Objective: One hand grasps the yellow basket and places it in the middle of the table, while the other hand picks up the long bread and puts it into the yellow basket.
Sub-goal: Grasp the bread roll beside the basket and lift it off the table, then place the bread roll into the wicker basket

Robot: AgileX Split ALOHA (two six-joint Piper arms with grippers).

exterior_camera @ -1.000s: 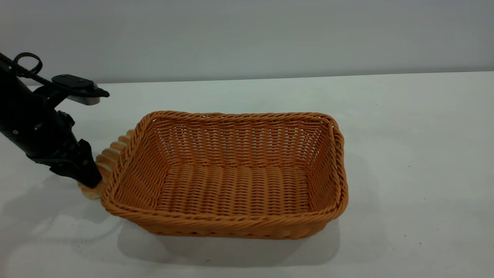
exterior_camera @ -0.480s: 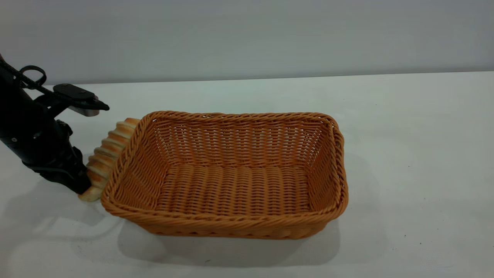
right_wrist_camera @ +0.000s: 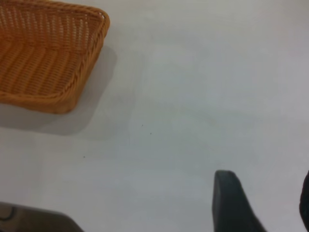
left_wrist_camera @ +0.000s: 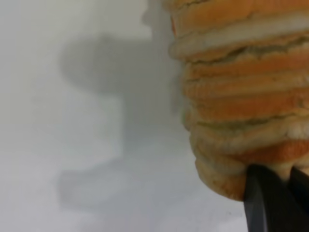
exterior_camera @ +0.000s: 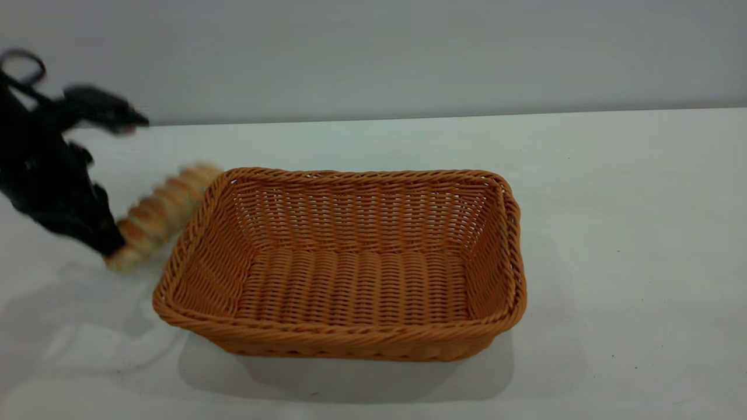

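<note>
The yellow basket (exterior_camera: 350, 265) stands empty at the middle of the white table (exterior_camera: 613, 204); one corner of it (right_wrist_camera: 46, 58) shows in the right wrist view. The long bread (exterior_camera: 160, 210), ridged golden-brown and cream, hangs tilted just outside the basket's left end, its far tip near the rim. My left gripper (exterior_camera: 108, 245) is shut on the bread's near end. In the left wrist view the bread (left_wrist_camera: 241, 96) is raised above its shadow, with the left gripper (left_wrist_camera: 285, 179) clamped on its tip. My right gripper (right_wrist_camera: 268, 198) stands open over bare table to the right of the basket and is outside the exterior view.
A grey wall runs behind the table's far edge (exterior_camera: 408, 116). Bare tabletop surrounds the basket on all sides. My right gripper's dark fingers show in the right wrist view.
The left gripper has risen and swung left with the long bread, lifting it from beside the basket's left wall. The basket has not moved.
</note>
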